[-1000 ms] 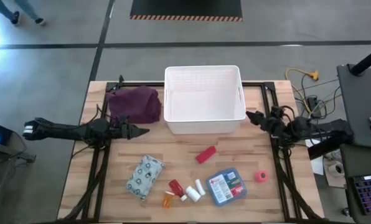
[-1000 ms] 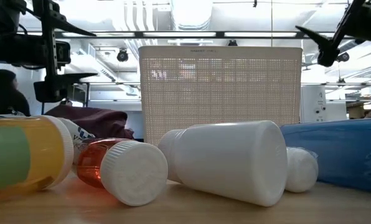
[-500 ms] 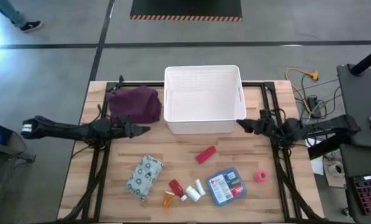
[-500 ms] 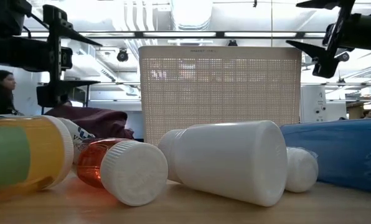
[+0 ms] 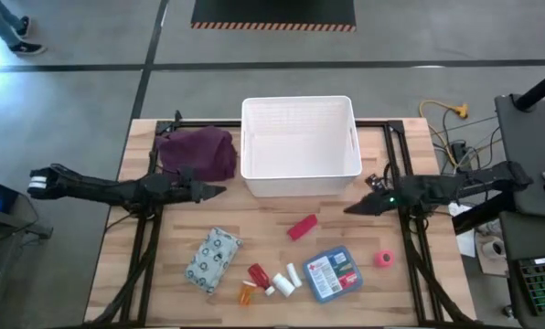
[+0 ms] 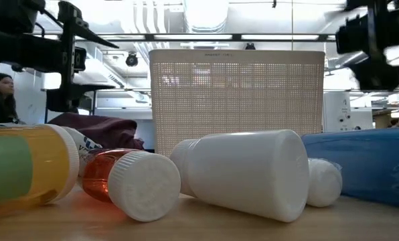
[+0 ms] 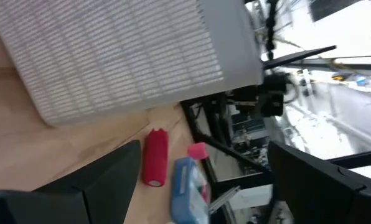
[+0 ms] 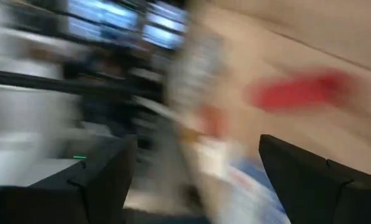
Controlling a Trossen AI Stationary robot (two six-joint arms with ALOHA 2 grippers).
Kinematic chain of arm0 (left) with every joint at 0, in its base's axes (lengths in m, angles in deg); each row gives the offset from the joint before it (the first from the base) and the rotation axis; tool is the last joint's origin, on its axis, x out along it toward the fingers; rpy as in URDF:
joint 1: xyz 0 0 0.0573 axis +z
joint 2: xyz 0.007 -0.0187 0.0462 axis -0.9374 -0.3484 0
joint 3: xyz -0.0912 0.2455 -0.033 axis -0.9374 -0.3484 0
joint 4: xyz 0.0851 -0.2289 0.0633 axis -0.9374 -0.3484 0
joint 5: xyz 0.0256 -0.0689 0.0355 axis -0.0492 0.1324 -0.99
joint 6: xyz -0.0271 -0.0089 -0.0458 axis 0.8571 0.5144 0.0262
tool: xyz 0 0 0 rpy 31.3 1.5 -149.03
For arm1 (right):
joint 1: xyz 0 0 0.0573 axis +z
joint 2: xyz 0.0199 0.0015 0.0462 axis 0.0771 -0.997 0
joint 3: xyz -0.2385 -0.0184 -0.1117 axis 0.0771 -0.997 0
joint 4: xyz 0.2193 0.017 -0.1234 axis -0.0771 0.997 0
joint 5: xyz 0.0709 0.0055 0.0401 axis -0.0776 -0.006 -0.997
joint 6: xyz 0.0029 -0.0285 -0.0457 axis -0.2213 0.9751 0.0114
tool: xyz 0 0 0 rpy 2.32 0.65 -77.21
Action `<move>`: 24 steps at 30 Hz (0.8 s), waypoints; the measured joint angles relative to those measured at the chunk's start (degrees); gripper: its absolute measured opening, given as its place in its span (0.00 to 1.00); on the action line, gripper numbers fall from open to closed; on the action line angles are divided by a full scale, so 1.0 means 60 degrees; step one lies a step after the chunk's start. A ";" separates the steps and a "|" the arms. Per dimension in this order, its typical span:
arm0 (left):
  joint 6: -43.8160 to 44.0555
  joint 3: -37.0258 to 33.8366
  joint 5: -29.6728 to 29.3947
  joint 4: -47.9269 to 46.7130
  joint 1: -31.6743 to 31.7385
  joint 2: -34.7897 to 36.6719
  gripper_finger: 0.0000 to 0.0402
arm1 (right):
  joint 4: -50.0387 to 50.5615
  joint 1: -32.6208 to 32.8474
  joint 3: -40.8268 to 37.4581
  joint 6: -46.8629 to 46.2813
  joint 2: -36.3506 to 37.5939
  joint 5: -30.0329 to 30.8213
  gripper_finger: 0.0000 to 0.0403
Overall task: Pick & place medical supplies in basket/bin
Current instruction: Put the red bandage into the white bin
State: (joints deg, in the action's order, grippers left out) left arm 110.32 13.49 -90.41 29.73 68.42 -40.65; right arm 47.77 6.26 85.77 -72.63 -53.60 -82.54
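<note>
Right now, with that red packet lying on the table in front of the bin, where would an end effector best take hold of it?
Probably across its narrow middle, coming straight down. The red packet lies flat and slanted on the wood, alone, with bare table on both long sides, so fingers could close across its short width. The right end effector is nearest.

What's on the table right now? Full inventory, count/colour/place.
bin: 1, white, far centre of table, looks empty
cloth bundle: 1, maroon-purple, left of the bin
red packet: 1, red, centre, in front of the bin
pouch: 1, patterned grey-white, front left
small bottles and the like: 4, red, orange and two white, front centre
flat box: 1, blue and red, right of the bottles
tape roll: 1, pink, front right
left gripper: fingers open, above the table in front of the cloth bundle
right gripper: fingers open, right of the red packet
</note>
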 joint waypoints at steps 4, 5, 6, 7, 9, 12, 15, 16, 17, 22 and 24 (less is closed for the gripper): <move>-0.0092 0.0157 0.0056 0.0020 -0.0005 -0.0516 0.83 | 0.3437 0.0141 0.1526 0.0606 -0.0976 -0.0087 0.81; -0.0095 0.0176 0.0083 0.0011 -0.0017 -0.0653 0.83 | 0.3843 0.0184 0.1842 0.0839 -0.1247 -0.0088 0.81; -0.0100 0.0203 0.0087 0.0000 -0.0048 -0.0801 0.83 | 0.4168 0.0234 0.2129 0.1056 -0.1529 -0.0090 0.81; -0.0105 0.0227 0.0103 -0.0005 -0.0082 -0.0943 0.83 | 0.4313 0.0281 0.2400 0.1330 -0.1849 -0.0098 0.81; -0.0134 0.0257 0.0310 -0.0008 -0.0155 -0.1186 0.83 | 0.4330 0.0410 0.2946 0.1941 -0.2602 -0.0101 0.81; -0.0525 0.0329 0.0948 -0.0017 -0.0300 -0.1525 0.83 | 0.4348 0.0668 0.3654 0.3803 -0.3977 -0.0098 0.81; -0.0936 0.0455 0.1464 0.0001 -0.0522 -0.1808 0.83 | 0.4532 0.0969 0.4288 0.6442 -0.5484 -0.0094 0.81; -0.0991 0.0477 0.1566 -0.0003 -0.0616 -0.1863 0.83 | 0.4670 0.1010 0.4567 0.6787 -0.5990 -0.0033 0.81; -0.1006 0.0502 0.1592 -0.0015 -0.0725 -0.1926 0.83 | 0.4935 0.1005 0.4898 0.6744 -0.6485 0.0077 0.81; -0.1010 0.0535 0.1614 0.0006 -0.1329 -0.2051 0.83 | 0.5918 0.1127 0.6530 0.8772 -0.8754 0.0725 0.81; -0.0971 0.0528 0.1610 -0.0022 -0.1542 -0.2052 0.83 | 0.6021 0.1241 0.7200 1.0028 -0.9448 0.0712 0.81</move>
State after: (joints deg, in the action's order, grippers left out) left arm 104.50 16.66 -80.74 29.60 59.17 -52.96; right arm 83.90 13.70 128.97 -12.46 -110.28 -78.27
